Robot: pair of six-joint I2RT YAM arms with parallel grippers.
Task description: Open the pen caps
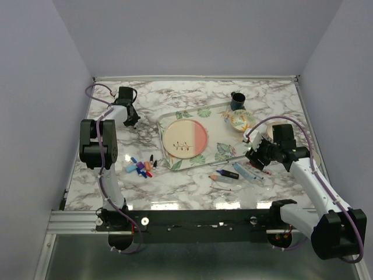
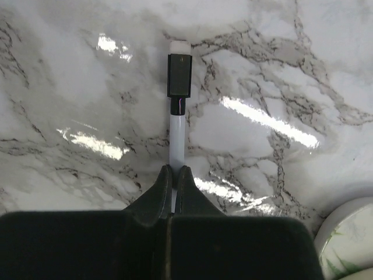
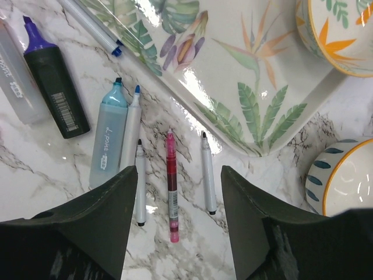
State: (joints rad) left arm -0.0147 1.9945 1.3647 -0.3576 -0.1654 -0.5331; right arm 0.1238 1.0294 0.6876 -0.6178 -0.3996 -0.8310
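Observation:
My left gripper (image 2: 175, 169) is shut on the white barrel of a pen (image 2: 176, 137) that lies on the marble and points away from me. Its black cap (image 2: 179, 76) is on, a little beyond the fingertips. From above, this gripper (image 1: 131, 121) sits at the far left, beside the tray's left corner. Several loose pen caps (image 1: 140, 168) in blue, red, orange and purple lie in a heap at the near left. My right gripper (image 3: 179, 174) hangs open over uncapped pens: a pink one (image 3: 171, 192) between two white ones (image 3: 140, 186) (image 3: 207, 175).
A leaf-patterned tray (image 1: 221, 114) holds a pink-and-cream plate (image 1: 185, 139), a dark mug (image 1: 237, 101) and a patterned bowl (image 1: 240, 119). A light-blue highlighter (image 3: 108, 137) and a purple-tipped black one (image 3: 52, 87) lie left of the right fingers. A blue-striped bowl (image 3: 344, 175) stands at the right.

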